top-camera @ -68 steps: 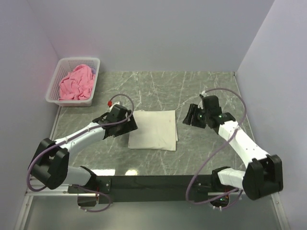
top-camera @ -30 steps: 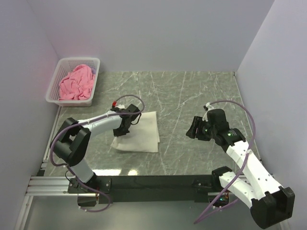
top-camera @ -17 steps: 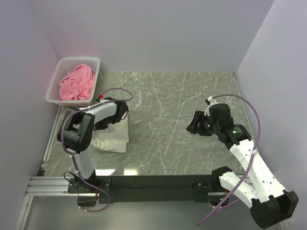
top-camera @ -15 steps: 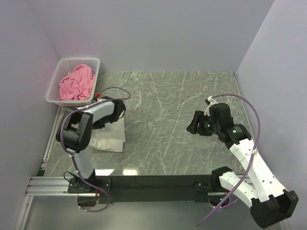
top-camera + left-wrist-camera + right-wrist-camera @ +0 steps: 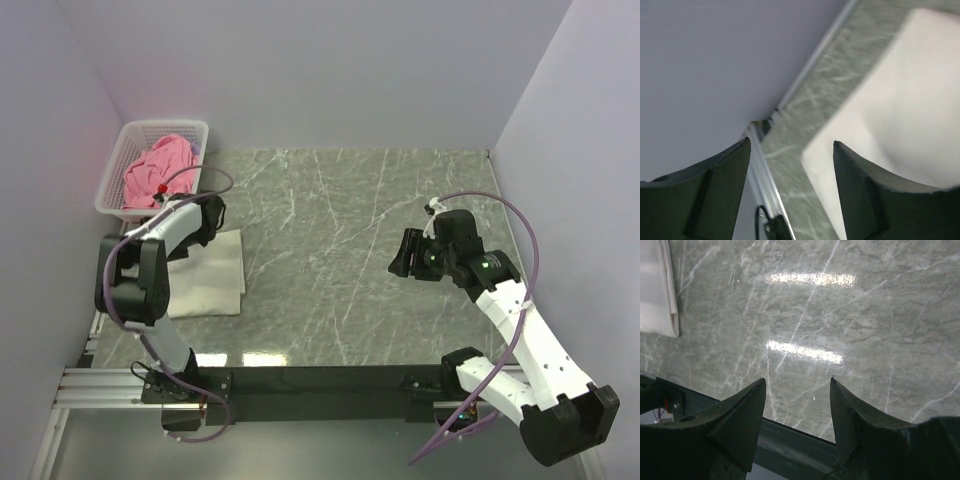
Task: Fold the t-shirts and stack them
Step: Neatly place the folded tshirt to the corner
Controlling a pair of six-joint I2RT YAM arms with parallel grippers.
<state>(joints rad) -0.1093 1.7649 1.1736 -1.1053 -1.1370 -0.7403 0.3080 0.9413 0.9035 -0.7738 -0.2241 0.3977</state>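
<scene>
Jaws of the right gripper point(image 5: 797, 420) stand apart over the table point(image 5: 350, 250), holding nothing. The folded white shirt point(image 5: 205, 285) lies near the table's left edge; the left gripper point(image 5: 790, 190) hovers at its far edge, fingers point(image 5: 865, 200) apart and empty. Beyond, the pink shirt point(image 5: 158, 172) sits crumpled in the basket point(image 5: 165, 124). Reaching for it, the left arm point(image 5: 165, 225) could snag the fold open or tip the basket. Only the wrist views show the empty gaps; only the top view shows the basket.

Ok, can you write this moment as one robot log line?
left gripper: open, at edge of folded white t-shirt | right gripper: open, empty, over table | pink t-shirt: unfolded, in basket
</scene>
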